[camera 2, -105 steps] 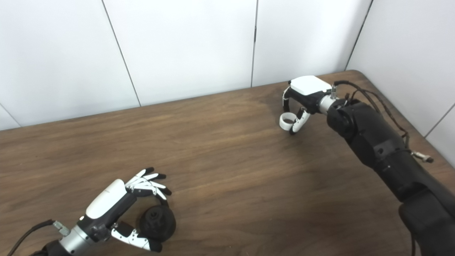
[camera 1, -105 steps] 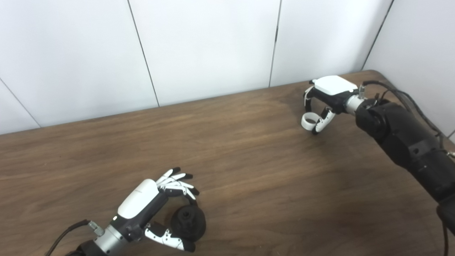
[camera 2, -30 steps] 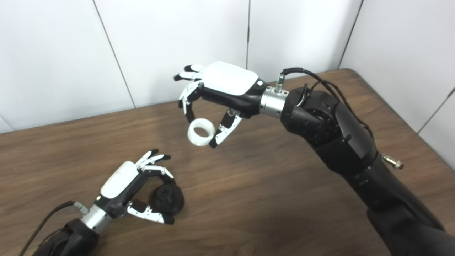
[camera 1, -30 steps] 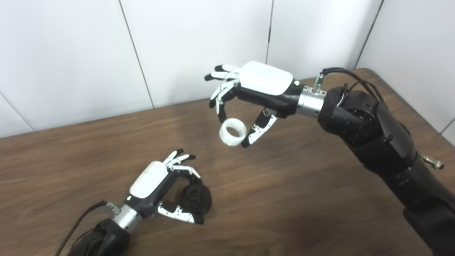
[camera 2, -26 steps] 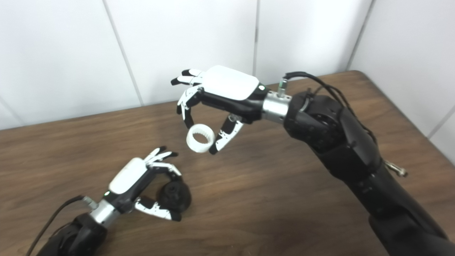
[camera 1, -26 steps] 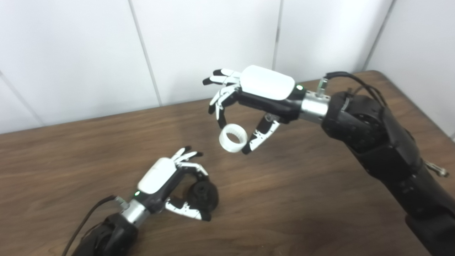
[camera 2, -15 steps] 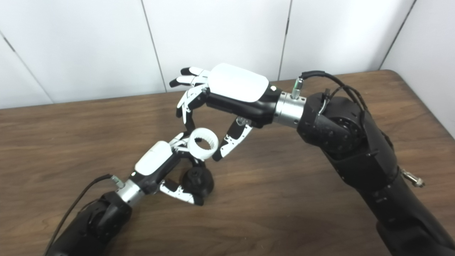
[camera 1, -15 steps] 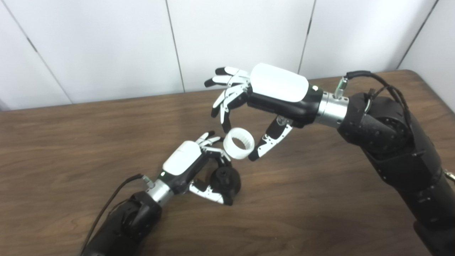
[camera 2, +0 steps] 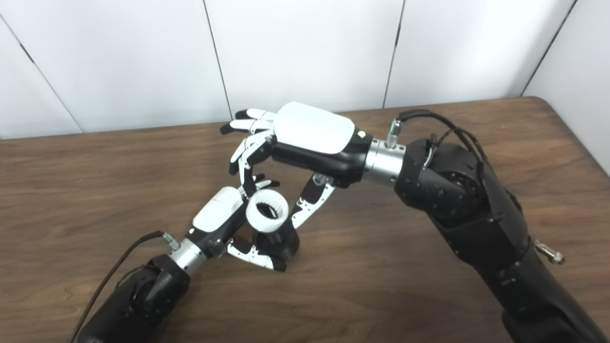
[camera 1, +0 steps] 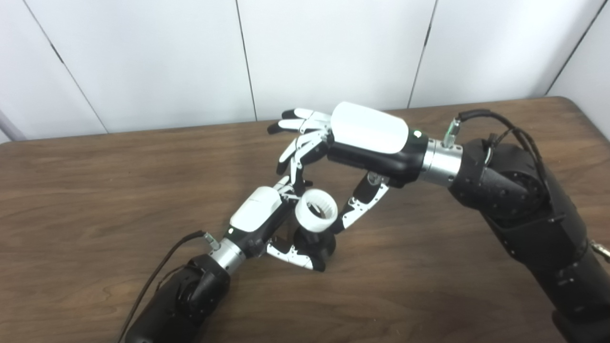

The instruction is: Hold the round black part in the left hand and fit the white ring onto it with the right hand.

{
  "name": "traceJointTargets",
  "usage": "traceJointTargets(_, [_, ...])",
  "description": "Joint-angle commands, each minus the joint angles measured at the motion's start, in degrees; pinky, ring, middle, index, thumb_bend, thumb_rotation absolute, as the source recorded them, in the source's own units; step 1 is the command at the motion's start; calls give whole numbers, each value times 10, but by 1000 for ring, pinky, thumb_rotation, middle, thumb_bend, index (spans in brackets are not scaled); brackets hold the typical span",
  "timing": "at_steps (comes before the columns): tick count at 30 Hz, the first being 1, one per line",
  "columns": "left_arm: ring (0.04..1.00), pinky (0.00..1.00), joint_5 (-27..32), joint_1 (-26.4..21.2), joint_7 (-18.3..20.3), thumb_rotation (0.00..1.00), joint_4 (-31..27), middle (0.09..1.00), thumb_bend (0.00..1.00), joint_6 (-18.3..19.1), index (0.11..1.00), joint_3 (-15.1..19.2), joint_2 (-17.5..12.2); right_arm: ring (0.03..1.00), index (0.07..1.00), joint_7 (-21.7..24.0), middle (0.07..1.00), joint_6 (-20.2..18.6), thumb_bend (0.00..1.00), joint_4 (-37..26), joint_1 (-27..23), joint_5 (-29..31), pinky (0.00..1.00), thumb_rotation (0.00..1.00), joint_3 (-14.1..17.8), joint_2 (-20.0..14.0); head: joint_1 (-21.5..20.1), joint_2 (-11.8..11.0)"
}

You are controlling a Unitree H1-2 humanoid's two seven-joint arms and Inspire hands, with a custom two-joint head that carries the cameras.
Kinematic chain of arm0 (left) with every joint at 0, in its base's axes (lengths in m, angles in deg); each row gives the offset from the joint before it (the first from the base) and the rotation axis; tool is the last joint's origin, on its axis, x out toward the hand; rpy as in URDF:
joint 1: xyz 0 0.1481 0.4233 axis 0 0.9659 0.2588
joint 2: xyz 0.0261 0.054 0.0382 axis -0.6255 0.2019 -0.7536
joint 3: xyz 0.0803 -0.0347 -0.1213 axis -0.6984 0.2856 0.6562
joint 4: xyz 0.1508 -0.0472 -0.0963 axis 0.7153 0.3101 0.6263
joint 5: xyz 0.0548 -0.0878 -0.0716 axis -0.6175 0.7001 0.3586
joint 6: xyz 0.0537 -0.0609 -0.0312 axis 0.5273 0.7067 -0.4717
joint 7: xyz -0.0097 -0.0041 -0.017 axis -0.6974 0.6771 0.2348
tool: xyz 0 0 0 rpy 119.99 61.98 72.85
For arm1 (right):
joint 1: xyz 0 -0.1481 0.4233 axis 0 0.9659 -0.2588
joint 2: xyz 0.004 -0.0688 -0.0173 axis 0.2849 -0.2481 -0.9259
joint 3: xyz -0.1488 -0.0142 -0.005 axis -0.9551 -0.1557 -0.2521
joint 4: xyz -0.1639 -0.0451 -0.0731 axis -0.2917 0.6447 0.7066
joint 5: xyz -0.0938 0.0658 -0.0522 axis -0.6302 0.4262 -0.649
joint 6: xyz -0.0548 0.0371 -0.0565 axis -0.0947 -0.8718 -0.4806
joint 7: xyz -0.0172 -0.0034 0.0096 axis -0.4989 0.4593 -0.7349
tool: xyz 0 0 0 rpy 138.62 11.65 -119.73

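At the middle of the brown wooden table (camera 1: 95,190), my two hands meet over the work. My left hand (camera 1: 259,216), its arm coming in from the near left, grips the round black part (camera 1: 319,243) between a curled finger above and the thumb (camera 1: 293,255) below, holding it just off or on the tabletop; I cannot tell which from here. My right hand (camera 1: 367,138), reaching in from the right on its heavy black arm (camera 1: 514,205), pinches the white ring (camera 1: 316,216) between one downturned finger on its far side and the thumb (camera 1: 357,212) on its right. The other fingers (camera 1: 295,116) of that hand are spread out and point left, touching nothing.

The ring, toothed on its inner wall, sits directly over the top of the black part, its opening tilted up toward my cameras. Its lower edge appears to touch the part, and in the right eye view the ring (camera 2: 268,211) hides the part's upper face, with the black body (camera 2: 283,243) showing beneath. Whether the ring is seated or only resting there, I cannot tell. White wall panels (camera 1: 167,57) stand behind the table's far edge.
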Motion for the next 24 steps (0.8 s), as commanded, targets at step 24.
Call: traceJointTargets(24, [906, 1000, -7, 33, 55, 62, -49, 726, 523, 5, 482, -12, -6, 951, 479, -18, 730, 60, 524, 52, 21, -16, 1000, 136, 6, -4, 13, 9])
